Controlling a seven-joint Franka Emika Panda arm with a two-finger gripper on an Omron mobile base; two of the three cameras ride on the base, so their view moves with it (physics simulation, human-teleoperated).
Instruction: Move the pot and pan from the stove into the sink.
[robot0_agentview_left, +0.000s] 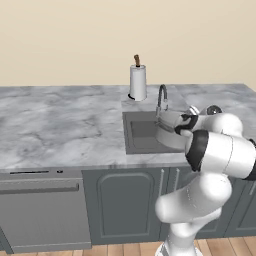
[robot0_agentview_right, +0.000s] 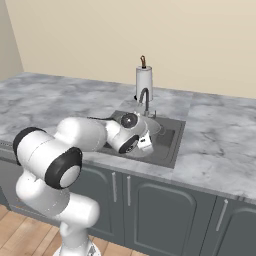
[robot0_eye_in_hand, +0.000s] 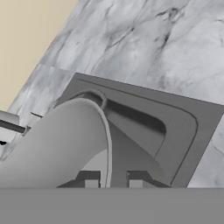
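Hand view: the hand is pinching the pot by its rim, probably hanging it over the sink for lowering.

Large, deep, cylindrical silver-grey metal pot: over the sink, tilted well off upright, its thin rim running between the two dark fingertips at the bottom of the hand view. Pale curved wall also seen over the basin from the left base view. Rectangular grey metal recessed sink: set in grey marble, curved gooseneck faucet at its back edge.
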